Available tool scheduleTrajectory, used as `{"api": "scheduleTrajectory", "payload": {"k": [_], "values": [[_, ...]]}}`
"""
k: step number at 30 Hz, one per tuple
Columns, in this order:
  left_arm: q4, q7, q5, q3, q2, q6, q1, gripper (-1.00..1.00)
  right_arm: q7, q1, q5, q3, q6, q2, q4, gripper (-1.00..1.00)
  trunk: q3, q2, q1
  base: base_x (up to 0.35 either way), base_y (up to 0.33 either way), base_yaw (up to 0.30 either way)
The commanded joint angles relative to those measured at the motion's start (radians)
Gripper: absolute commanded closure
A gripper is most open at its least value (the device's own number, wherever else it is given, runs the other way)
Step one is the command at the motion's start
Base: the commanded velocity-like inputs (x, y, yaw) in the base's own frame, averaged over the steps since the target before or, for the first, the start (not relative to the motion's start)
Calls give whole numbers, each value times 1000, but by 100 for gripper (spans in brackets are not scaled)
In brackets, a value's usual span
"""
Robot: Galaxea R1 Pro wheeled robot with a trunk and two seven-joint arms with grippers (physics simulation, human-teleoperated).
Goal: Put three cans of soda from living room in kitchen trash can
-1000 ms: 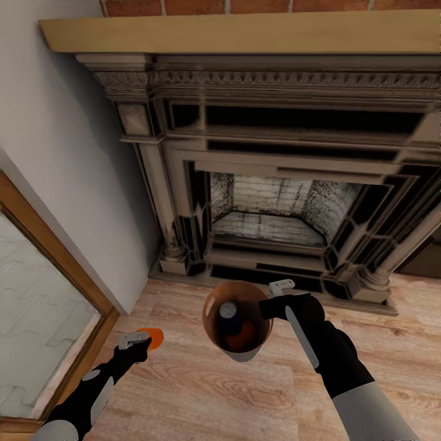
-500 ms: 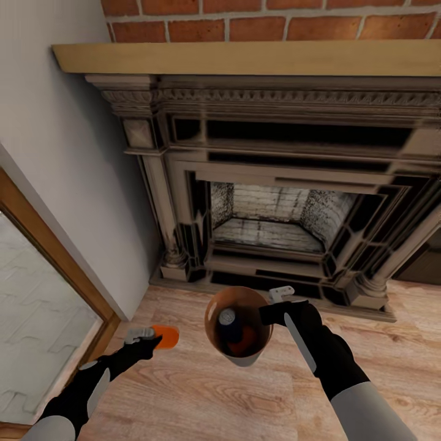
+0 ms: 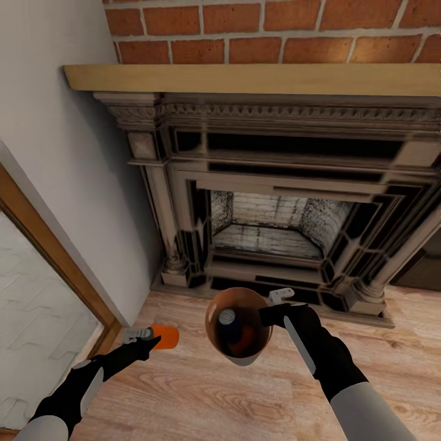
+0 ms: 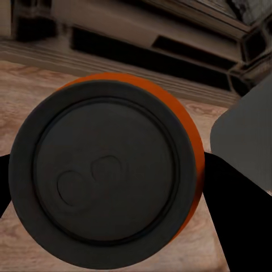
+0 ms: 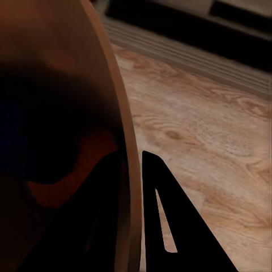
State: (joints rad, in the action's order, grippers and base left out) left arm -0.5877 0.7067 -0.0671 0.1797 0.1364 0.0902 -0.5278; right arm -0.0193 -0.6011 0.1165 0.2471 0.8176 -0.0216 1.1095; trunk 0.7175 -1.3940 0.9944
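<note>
I can read no words, brand names, numbers or signs anywhere here. The orange soda can (image 3: 164, 336) I hold in my left gripper (image 3: 142, 336) shows plain colour on its side, and its dark end (image 4: 102, 178) facing my left wrist camera bears only moulded rings and two round dimples, no lettering. The silvery top of the can (image 3: 227, 317) inside the trash can (image 3: 237, 358) is too small to make out any marking.

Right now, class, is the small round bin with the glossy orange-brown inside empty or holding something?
Holding something: the bin contains a dark blue can with a silvery top.
</note>
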Motion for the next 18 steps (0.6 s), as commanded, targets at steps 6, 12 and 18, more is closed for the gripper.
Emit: {"api": "scheduleTrajectory", "payload": {"k": [6, 12, 18], "values": [[0, 100, 1, 0, 17, 7, 0, 100, -2, 0, 11, 0, -1, -1, -1, 100, -4, 0, 0, 0, 0, 0], [0, 203, -1, 37, 52, 12, 0, 100, -1, 0, 11, 0, -3, -5, -23, 100, -4, 0, 0, 0, 0, 0], [-50, 323, 1, 97, 60, 115, 0, 100, -1, 0, 10, 0, -40, -7, -59, 100, -4, 0, 0, 0, 0, 0]]}}
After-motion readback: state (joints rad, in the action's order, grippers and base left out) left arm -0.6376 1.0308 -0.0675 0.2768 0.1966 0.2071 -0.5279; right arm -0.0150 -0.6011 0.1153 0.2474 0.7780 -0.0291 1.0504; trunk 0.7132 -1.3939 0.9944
